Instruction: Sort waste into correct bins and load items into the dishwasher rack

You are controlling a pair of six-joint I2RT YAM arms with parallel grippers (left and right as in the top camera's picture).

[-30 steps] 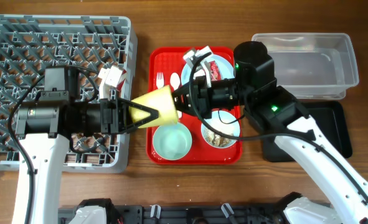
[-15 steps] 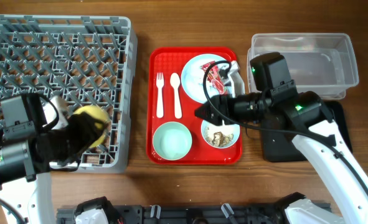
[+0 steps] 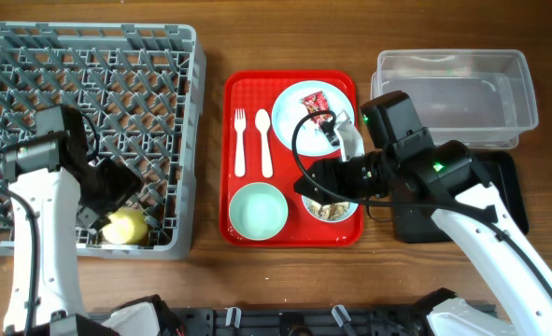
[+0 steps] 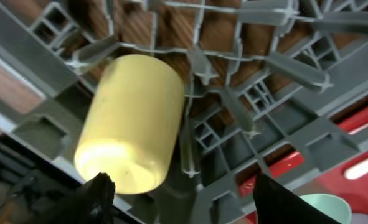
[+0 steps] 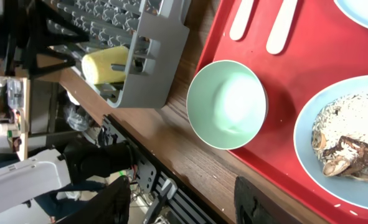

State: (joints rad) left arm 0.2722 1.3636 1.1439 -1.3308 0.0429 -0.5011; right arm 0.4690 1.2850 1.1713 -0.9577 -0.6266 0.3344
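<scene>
The yellow-green cup (image 3: 124,226) lies on its side among the pegs at the front edge of the grey dishwasher rack (image 3: 89,56). My left gripper (image 3: 110,189) hangs just above it, open, with the cup (image 4: 131,121) free beyond the fingers (image 4: 184,186). My right gripper (image 3: 305,180) is open and empty over the red serving tray, between the pale green bowl (image 3: 258,211) and the light blue bowl of food scraps (image 3: 333,207). Both bowls show in the right wrist view (image 5: 227,102), (image 5: 352,143). The white plate (image 3: 299,117) carries the red wrapper (image 3: 315,103). Fork (image 3: 240,140) and spoon (image 3: 262,140) lie side by side. No tissue is visible.
The red serving tray (image 3: 290,82) sits mid-table. The clear tub (image 3: 458,89) stands at the back right, with the black tray (image 3: 502,191) in front of it, partly under my right arm. Bare wood lies between the rack and the red tray.
My left gripper carried the cup from above the red tray into the rack's front and let it go. My right arm pulled back, then lowered over the bowls.
</scene>
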